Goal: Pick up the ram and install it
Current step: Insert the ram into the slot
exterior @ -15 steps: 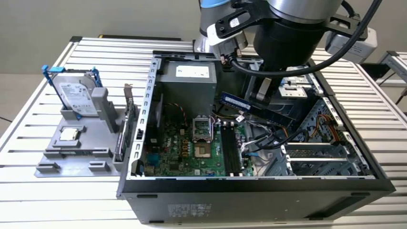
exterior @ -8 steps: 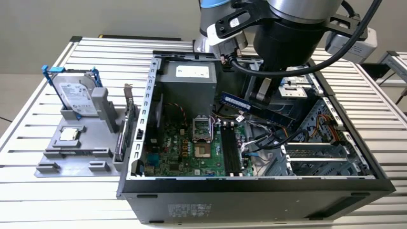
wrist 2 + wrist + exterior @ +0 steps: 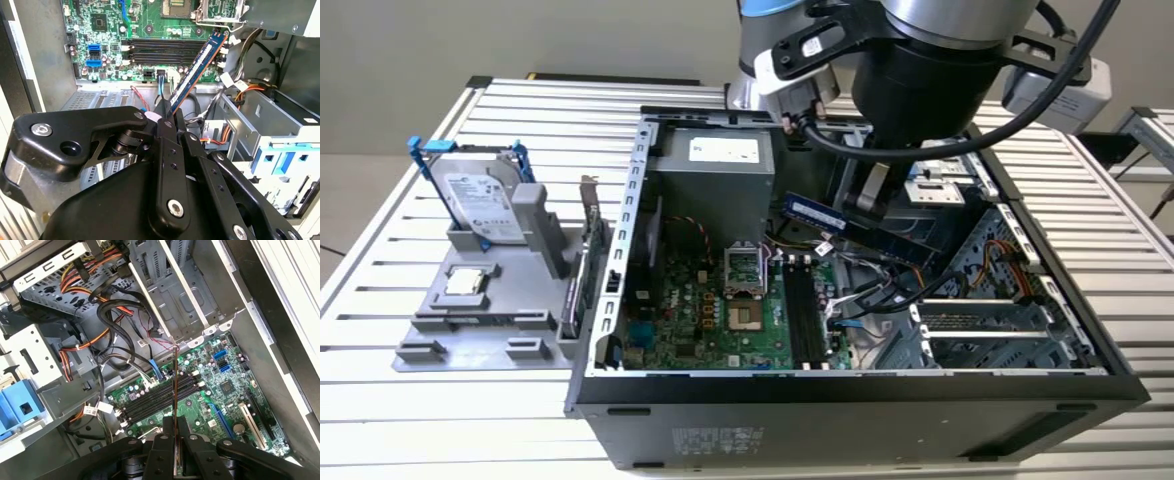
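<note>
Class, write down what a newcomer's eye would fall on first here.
The claw grips the ram, a slim stick held tilted over the black slots of the green motherboard. Around it, the open computer case stands on the slatted table.

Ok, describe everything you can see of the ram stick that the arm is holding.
The ram is a long, narrow, very thin circuit-board stick, blue-faced with a pale label and a coppery edge in the second wrist view; edge-on in the first wrist view it is a hairline. The black pincer is shut on the stick near its middle. It hangs tilted inside the open black computer case, one end over the black memory slots of the green motherboard, not seated.
</note>
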`<state>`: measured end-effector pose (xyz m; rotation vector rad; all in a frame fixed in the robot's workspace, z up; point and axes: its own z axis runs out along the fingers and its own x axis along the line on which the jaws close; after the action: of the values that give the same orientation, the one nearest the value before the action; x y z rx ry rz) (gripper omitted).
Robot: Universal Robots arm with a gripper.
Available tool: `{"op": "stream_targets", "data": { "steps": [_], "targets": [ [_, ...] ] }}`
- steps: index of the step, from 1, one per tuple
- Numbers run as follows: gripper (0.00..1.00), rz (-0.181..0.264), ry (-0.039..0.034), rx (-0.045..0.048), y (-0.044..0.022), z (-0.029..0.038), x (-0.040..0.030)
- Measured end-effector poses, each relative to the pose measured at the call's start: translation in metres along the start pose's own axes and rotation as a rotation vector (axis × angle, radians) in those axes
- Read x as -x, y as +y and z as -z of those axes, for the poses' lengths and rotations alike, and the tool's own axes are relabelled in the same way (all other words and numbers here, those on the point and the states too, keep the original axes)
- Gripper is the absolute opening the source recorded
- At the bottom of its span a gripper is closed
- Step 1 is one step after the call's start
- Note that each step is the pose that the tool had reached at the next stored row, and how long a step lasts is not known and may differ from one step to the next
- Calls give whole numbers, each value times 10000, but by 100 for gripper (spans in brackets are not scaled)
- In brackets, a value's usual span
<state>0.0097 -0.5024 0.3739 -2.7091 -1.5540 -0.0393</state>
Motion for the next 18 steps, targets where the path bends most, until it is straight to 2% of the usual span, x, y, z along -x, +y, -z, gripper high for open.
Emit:
{"op": "stream_targets", "data": {
  "steps": [18],
  "targets": [
    [0,-1495,5,46,0,0,0]
  ]
}}
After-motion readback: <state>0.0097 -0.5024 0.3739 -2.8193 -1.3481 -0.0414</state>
